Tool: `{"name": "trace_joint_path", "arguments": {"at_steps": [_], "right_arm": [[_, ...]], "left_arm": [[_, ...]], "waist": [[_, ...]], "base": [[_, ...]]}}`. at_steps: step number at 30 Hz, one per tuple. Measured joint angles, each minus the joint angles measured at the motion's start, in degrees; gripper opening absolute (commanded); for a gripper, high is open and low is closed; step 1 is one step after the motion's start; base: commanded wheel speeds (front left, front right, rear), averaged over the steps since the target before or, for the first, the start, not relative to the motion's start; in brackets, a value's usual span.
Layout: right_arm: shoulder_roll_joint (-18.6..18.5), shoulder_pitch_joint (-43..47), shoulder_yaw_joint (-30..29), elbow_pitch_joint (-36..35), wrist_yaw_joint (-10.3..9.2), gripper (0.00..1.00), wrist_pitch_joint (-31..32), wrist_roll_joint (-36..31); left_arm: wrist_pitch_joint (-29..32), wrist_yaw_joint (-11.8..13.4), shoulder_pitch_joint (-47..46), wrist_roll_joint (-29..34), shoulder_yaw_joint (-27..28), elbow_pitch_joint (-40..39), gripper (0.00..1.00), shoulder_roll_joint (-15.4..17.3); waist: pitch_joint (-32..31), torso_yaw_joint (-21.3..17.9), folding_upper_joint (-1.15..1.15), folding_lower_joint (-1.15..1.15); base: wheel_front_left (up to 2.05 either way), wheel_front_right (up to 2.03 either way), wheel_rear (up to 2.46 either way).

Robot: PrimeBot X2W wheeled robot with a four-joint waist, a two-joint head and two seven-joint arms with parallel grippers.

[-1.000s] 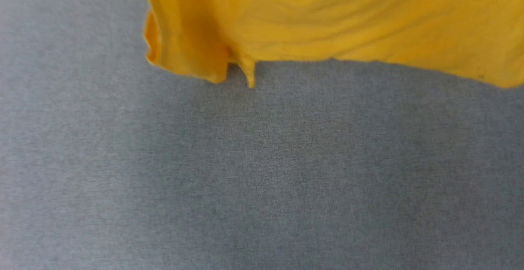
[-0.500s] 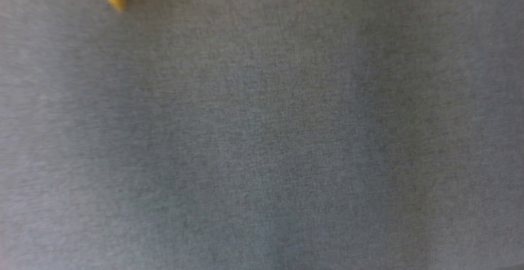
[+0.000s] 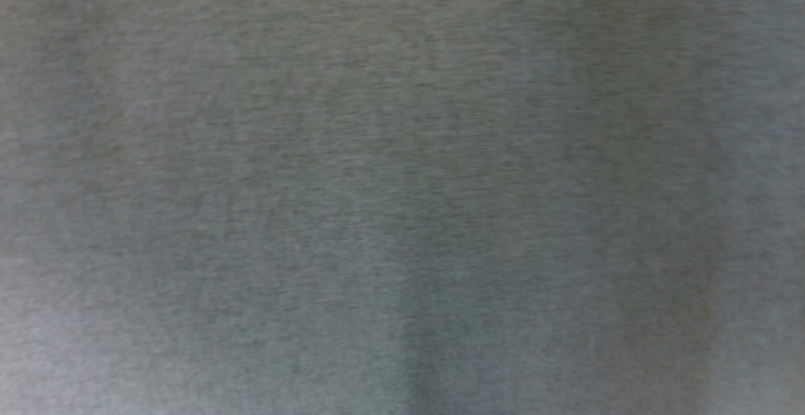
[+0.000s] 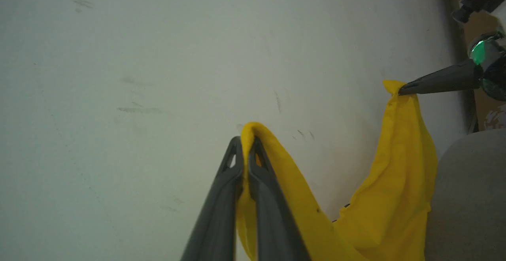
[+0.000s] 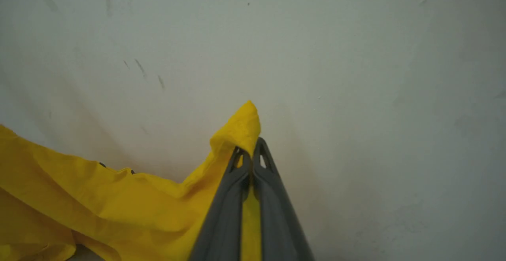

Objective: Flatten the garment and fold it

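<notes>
Second ago yellow hem at top of head view, now grey surface (image 3: 402, 188) there; I judge garment (image 4: 395, 197) lowered for flattening, or head turned. My left gripper (image 4: 246, 144), right gripper (image 5: 251, 150) both clamped on its edge, before pale wall (image 4: 158, 55). Long axis gripper to gripper, sagging; rest hangs down.

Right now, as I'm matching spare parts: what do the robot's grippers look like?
The left gripper and right gripper each have two long, matte dark-grey fingers tapering to narrow tips, with a small slot-shaped cut-out near each tip. A green light glows on the right arm's wrist.
</notes>
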Motion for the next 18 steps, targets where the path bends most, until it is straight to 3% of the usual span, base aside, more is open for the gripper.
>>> {"name": "trace_joint_path", "arguments": {"at_steps": [5,9,12,18], "right_arm": [[-4.7,11.6,-0.8,-10.9,0.0,0.0,1.7,7.4],[-6.0,24.3,-5.2,-20.1,0.0,0.0,3.4,11.3],[-5.8,33.9,-9.1,-25.9,0.0,0.0,4.0,12.6],[-1.7,51.2,-15.7,-32.5,0.0,0.0,4.0,13.0]], "left_arm": [[0.4,1.9,11.7,-6.6,0.4,-10.8,0.0,0.6],[1.9,6.0,21.8,-10.6,0.7,-19.1,0.0,3.0],[1.8,9.1,29.1,-11.8,0.9,-24.4,0.0,5.2],[1.0,16.3,46.2,-12.4,-1.0,-31.2,0.0,9.5]], "waist": [[0.1,2.9,0.0,0.0],[-2.0,4.5,0.0,-0.02],[-4.1,5.2,0.0,-0.02],[-8.9,6.1,0.0,-0.02]], "base": [[0.0,0.0,0.0],[0.0,0.0,0.0],[0.0,0.0,0.0],[0.0,0.0,0.0]]}}
